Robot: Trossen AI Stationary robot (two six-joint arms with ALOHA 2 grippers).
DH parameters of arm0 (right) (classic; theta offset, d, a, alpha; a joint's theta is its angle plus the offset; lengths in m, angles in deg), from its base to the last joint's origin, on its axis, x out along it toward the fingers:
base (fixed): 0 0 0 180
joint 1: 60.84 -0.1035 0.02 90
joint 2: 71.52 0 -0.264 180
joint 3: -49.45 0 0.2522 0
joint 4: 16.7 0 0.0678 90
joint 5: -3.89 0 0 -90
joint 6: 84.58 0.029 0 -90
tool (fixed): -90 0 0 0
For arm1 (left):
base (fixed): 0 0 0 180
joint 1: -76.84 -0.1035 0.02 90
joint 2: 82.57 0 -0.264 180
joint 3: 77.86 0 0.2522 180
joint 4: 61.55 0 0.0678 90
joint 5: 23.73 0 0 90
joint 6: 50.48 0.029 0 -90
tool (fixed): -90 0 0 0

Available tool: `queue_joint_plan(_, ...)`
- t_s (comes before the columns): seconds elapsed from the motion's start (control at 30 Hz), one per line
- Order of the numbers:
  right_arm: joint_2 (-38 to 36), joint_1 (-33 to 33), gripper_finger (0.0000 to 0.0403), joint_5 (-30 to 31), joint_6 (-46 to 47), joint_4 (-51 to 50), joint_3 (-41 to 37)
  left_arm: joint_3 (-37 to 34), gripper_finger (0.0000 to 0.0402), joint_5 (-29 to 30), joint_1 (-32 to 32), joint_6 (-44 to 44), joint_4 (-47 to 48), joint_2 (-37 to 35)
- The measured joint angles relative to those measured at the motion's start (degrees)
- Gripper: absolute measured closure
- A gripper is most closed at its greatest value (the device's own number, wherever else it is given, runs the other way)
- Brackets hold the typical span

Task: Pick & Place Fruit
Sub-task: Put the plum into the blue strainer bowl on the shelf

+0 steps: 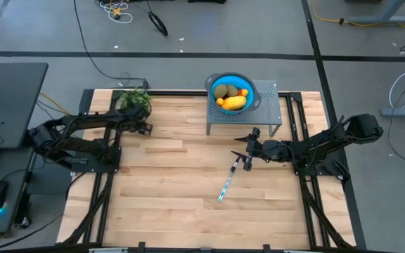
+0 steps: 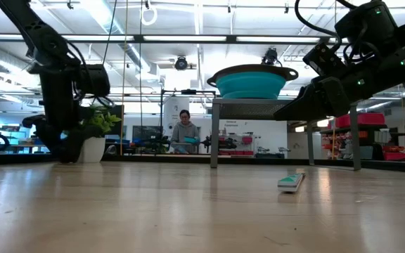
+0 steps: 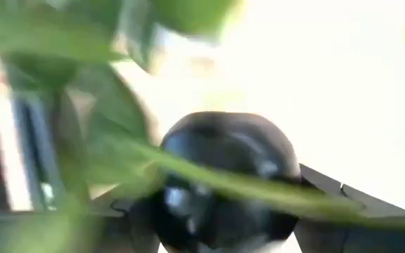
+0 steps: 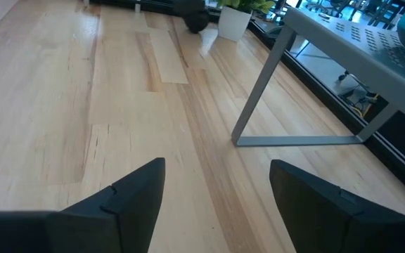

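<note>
The fruit lies in a blue bowl (image 1: 231, 93) on a grey perforated stand (image 1: 267, 105): a yellow-orange oblong (image 1: 232, 102), two olive-brown ovals (image 1: 223, 91) and a small orange-red bit (image 1: 243, 92). In the low view only the bowl (image 2: 252, 81) shows, not the fruit. My right gripper (image 1: 239, 149) hovers open above the table, in front of the stand; it shows in its wrist view (image 4: 216, 169) with nothing between the fingers. My left gripper (image 1: 144, 128) is beside the green plant (image 1: 133, 100). Its wrist view is filled by blurred leaves (image 3: 83, 140) and a dark round shape (image 3: 223, 183) that I cannot identify.
A slim silver-blue utensil (image 1: 228, 179) lies flat on the wood just near of my right gripper, also seen end-on as the utensil (image 2: 290, 183). The stand's legs (image 4: 259, 91) rise close to the right gripper. The potted plant (image 2: 97, 133) stands at the far left. A person (image 2: 183, 133) sits in the room behind.
</note>
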Motion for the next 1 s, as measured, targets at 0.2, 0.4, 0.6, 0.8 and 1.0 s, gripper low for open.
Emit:
queue_joint_plan(0.2,0.0,0.0,0.0135,0.0,0.0,0.0,0.0,3.1,0.0145,-1.4,7.2,-6.2,6.6,-1.4)
queue_joint_plan(0.4,0.0,0.0,0.0135,0.0,0.0,0.0,0.0,6.0,0.015,-1.8,12.9,-10.9,11.5,-3.5)
queue_joint_plan(0.6,0.0,0.0,0.0135,0.0,0.0,0.0,0.0,8.2,0.0147,-2.8,19.2,-15.0,11.6,-6.0)
queue_joint_plan(0.8,0.0,0.0,0.0135,0.0,0.0,0.0,0.0,12.4,0.0147,-2.7,24.0,-14.3,6.7,-6.3)
queue_joint_plan(1.0,0.0,0.0,0.0135,0.0,0.0,0.4,0.0,17.2,0.0149,-0.1,27.6,-2.9,-12.1,-6.3)
